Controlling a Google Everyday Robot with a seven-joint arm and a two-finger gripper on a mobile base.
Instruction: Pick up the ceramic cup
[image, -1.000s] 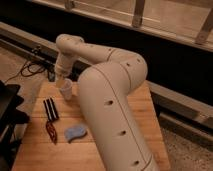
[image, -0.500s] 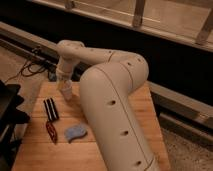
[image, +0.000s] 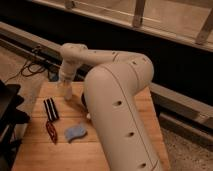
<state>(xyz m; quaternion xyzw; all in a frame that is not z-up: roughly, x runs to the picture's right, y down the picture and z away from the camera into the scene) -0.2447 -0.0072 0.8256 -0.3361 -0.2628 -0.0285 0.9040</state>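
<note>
The gripper (image: 66, 92), finger spacing indeterminate, hangs nose-down over the far left part of the wooden table (image: 115, 155), while the ceramic cup can be seen standing directly beneath the gripper.

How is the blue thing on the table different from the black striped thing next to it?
The blue pad is pale and wavy-edged; the black block is dark, straight-sided, with light stripes. The pad lies nearer the table's front, the block farther back, closer to the gripper. Both lie flat on the wood.
</note>
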